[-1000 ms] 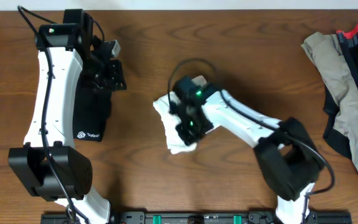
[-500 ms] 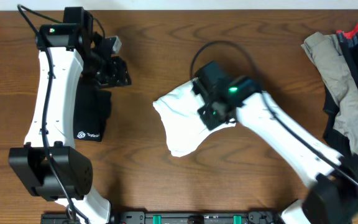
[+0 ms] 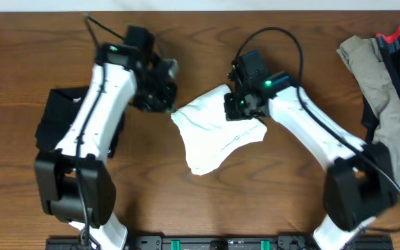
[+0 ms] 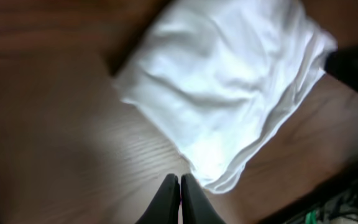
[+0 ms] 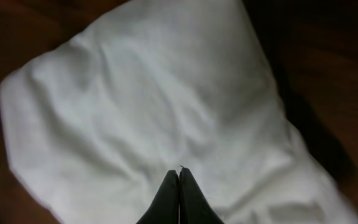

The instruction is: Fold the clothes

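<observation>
Left gripper (image 4: 179,179) closed, empty, beside white T-shirt (image 3: 214,142); right gripper (image 5: 179,173) closed over it, no cloth visibly pinched; recommend pressing flat, squaring edges before next fold.

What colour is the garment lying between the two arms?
Plain white garment; right wrist view shows it best.

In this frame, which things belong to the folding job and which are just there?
Job: white garment; folded black garment; heap of beige, dark and red-trimmed clothes; left gripper; right gripper.
Just there: wooden table; black rail at the near edge.
</observation>
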Controlling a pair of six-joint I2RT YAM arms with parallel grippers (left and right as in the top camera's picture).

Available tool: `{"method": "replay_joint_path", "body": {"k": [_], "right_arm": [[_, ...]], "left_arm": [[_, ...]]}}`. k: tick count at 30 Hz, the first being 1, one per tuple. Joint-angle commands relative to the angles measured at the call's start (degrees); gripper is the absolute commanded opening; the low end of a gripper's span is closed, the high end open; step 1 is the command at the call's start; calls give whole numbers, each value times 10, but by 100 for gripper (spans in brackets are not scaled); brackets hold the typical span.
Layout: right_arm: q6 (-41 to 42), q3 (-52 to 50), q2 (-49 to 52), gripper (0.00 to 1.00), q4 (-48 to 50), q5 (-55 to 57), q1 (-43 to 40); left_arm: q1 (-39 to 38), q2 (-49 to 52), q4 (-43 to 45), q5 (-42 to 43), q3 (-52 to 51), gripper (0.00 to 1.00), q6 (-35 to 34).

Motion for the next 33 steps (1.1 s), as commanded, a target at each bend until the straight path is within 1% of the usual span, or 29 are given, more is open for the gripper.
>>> {"method": "replay_joint_path", "body": {"k": [1, 2, 5, 7, 9, 11, 12, 14, 17, 20, 22, 24, 26, 28, 29, 30, 31, 33], "right_arm": [[19, -1, 44, 1, 26, -53, -11], [19, -1, 58, 1, 38, -64, -13], [19, -1, 84, 1, 57, -68, -16], [19, -1, 96, 1, 61, -64, -20], [19, -1, 107, 1, 57, -37, -25], [19, -1, 110, 1, 45, 9, -34], [18, -1, 110, 1, 37, 38, -40], [-1, -1, 109, 1, 30, 70, -51], [-49, -1, 109, 1, 31, 70, -72], [-60, 0, 108, 1, 30, 67, -97], [-94, 1, 104, 1, 27, 22, -116], [-149, 1, 92, 3, 14, -69, -135], [-185, 1, 80, 5, -5, -153, -150], [-194, 1, 68, 7, -29, -206, -162], [-194, 1, 63, 8, -42, -222, -165], [-194, 1, 59, 9, -53, -231, -167], [-200, 1, 57, 9, -60, -238, -167], [-219, 1, 57, 11, -71, -244, -165]], "left_arm": [[-19, -6, 63, 2, -80, 7, -60], [-26, -6, 103, 2, -113, 8, -81], [-42, -6, 196, 2, -189, 9, -104], [-49, -6, 246, 2, -234, 9, -118], [-48, -6, 287, -1, -277, 9, -131], [-42, -6, 297, -31, -307, 6, -158], [-37, -6, 292, -49, -318, 6, -167], [-28, -6, 284, -68, -332, 6, -169], [-9, -7, 263, -78, -337, 6, -169], [6, -17, 247, -78, -336, 6, -169], [14, -38, 227, -75, -329, 6, -168], [15, -71, 205, -67, -318, 6, -166], [14, -113, 197, -29, -307, 7, -151], [10, -158, 212, 9, -305, 14, -151], [8, -177, 223, 21, -305, 17, -151], [4, -197, 237, 28, -305, 17, -151], [-2, -212, 251, 31, -305, 22, -153], [-16, -225, 276, 30, -305, 23, -163]]}}
